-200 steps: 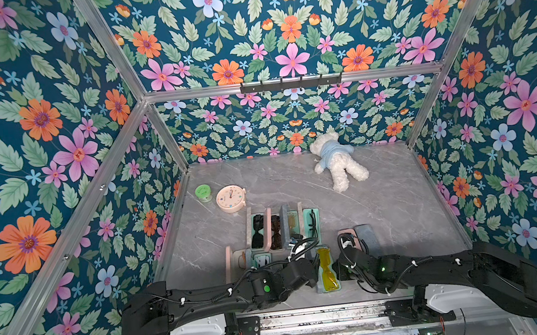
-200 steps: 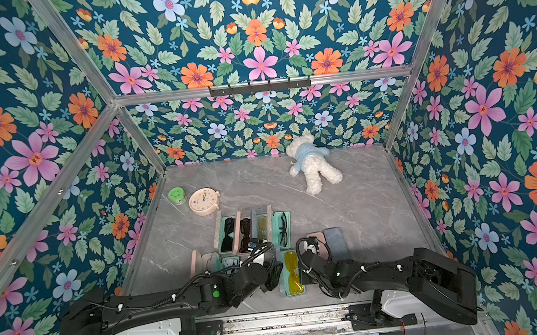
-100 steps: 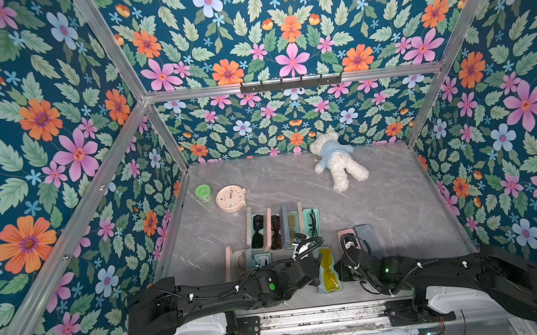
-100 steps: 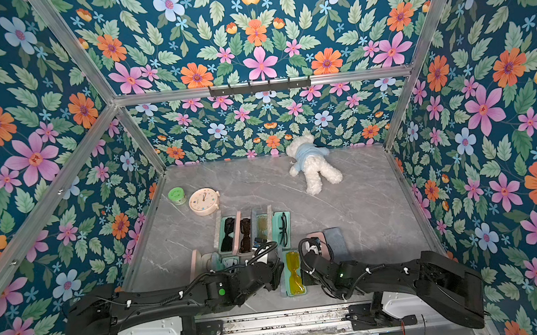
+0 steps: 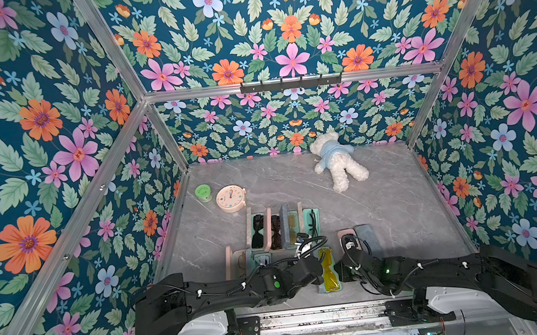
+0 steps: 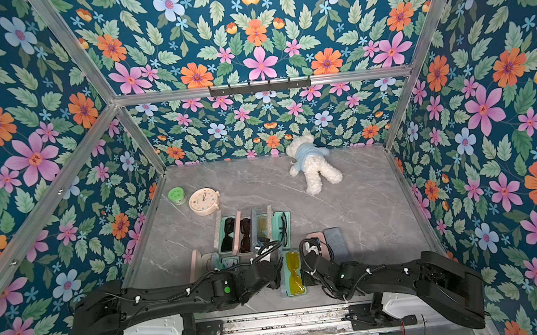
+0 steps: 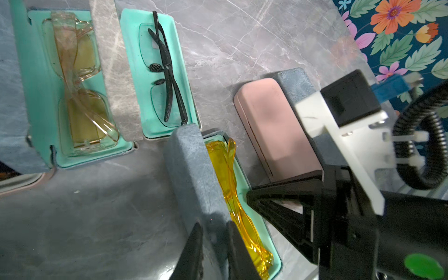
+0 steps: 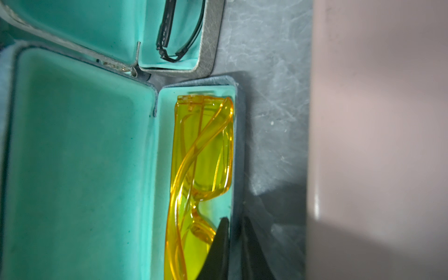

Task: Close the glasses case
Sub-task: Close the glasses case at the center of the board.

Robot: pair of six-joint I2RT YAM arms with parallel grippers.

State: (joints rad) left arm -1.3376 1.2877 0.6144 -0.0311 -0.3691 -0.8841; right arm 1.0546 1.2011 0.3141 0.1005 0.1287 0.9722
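Blurred pink case (image 8: 375, 121); yellow glasses (image 8: 201, 155) partly out of frame

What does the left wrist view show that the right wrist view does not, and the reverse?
Only the left wrist: the left gripper pinching the lid's grey outside, the pale yellow glasses. Only the right wrist: the lid's teal lining. Both: the orange-yellow glasses in the case, the black glasses, the pink case, the right gripper on the case wall.

2 top views overlook the table (image 5: 399, 195); 2 close wrist views share yellow glasses (image 7: 242, 218) (image 8: 201, 145).
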